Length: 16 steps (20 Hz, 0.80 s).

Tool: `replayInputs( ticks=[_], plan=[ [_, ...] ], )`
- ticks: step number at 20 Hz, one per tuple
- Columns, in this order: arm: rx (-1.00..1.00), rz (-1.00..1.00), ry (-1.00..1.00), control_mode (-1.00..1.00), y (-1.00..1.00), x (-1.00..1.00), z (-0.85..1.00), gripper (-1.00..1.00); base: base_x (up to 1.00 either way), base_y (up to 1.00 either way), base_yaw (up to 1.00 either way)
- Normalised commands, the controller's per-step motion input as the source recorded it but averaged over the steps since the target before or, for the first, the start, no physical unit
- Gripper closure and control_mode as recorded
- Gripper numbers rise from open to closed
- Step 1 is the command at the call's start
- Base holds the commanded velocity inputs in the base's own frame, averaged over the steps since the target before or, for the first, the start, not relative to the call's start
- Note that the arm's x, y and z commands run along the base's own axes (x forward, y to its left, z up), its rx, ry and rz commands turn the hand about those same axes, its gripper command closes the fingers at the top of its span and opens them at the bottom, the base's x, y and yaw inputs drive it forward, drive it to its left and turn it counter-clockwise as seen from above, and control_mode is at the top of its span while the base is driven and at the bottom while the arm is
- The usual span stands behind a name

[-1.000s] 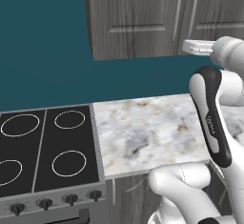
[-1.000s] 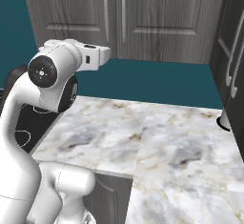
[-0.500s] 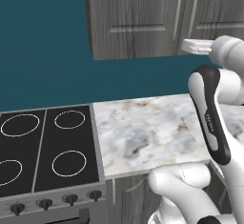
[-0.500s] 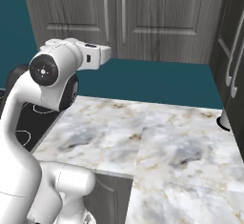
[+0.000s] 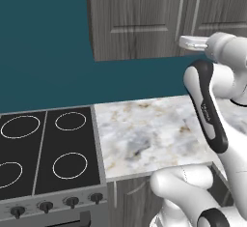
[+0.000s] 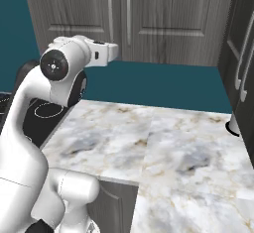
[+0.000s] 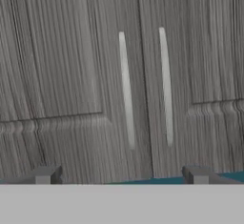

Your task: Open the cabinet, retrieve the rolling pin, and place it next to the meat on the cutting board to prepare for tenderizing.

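The grey wood-grain cabinet hangs on the wall above the counter, and both its doors are shut. In the hand view the cabinet fills the frame, with two slim silver handles side by side at the middle seam. My gripper faces the doors just below the handles, open, its fingertips wide apart with nothing between them. From the base views the gripper hovers level with the cabinet's lower edge, a short way in front of it. The rolling pin is hidden. The cutting board and the meat are out of view.
A marble counter runs below the cabinet. A black four-ring stove sits to its left. A tall dark unit with long handles stands at the counter's right end, with a small white and black object at its foot.
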Motion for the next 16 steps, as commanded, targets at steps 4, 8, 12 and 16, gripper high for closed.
replayInputs(
  ticks=[4,8,12,16],
  plan=[
    [0.0,0.0,0.0,-1.0,0.0,0.47,0.03,-1.0,0.0,0.0,0.0],
    [-0.03,0.0,0.0,-1.0,0.0,0.58,0.04,-1.0,0.0,0.0,0.0],
    [-0.02,0.0,0.0,-1.0,0.0,0.66,0.08,-1.0,0.0,0.0,0.0],
    [-0.03,0.0,0.0,-1.0,0.0,0.71,0.08,-1.0,0.0,0.0,0.0]
  ],
)
